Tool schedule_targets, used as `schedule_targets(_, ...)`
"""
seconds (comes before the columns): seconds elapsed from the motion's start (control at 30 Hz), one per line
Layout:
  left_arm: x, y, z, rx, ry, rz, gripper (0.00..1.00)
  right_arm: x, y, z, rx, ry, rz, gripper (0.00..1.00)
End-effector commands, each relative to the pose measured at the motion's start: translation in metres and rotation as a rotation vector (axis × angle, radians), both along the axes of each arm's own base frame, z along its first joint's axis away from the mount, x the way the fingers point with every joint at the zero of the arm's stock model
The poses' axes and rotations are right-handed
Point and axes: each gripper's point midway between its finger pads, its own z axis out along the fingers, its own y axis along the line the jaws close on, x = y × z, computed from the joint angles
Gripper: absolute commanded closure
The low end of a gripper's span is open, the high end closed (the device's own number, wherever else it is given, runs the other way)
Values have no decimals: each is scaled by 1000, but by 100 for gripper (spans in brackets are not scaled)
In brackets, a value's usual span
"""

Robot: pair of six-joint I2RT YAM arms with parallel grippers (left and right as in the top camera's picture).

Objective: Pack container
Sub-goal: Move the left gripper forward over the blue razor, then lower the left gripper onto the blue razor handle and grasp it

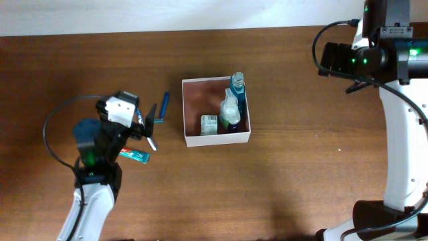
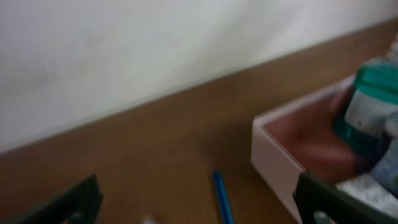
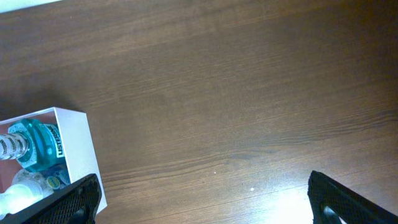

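The container [image 1: 217, 140] is a white-walled box with a reddish-brown inside, at the table's middle. In it are a blue mouthwash bottle [image 1: 237, 86], a pale clear bottle [image 1: 230, 110] and a small boxed item [image 1: 209, 124]. My left gripper [image 1: 152, 125] is open and empty, just left of the container. A blue razor [image 1: 165, 102] lies between them. In the left wrist view, the razor [image 2: 221, 196] lies between my open fingers [image 2: 199, 211], with the container's wall [image 2: 273, 155] to the right. My right gripper [image 3: 205, 202] is open and empty over bare table, right of the container [image 3: 78, 149].
A red and teal tube [image 1: 136, 154] lies on the table beside the left arm. The right arm [image 1: 364, 57] stands at the far right. The white wall runs along the table's back edge [image 1: 200, 33].
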Motion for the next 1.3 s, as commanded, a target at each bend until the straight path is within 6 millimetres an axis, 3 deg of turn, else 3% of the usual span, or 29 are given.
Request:
schedule_targets(0.0,18,17,21,-29,39,105,0,1,-4,1,-14,-2,-6,1)
schedule_targets(0.23,30,20,30,-31,153,113,0,1,-4,1,-14,-2,-6,1)
schedule_targets(0.4,31,16,14,-41,200,93,0,1,-4,1,-14,-2,-6,1)
schedule_targets(0.63,30,-8,2,-102,235,-40,0,1,-4,1,-14,-2,-6,1)
schedule_targets(0.8,35,-8,-7,-104,246,-43,1,1,-4,1,-14,-2,-6,1)
schedule_targets(1.03,50,-26,-37,-101,276,-85,27,1,-4,1,-14,-2,-6,1)
schedule_targets(1.27,61,-57,-58,-81,271,-142,34,1,-4,1,-14,-2,-6,1)
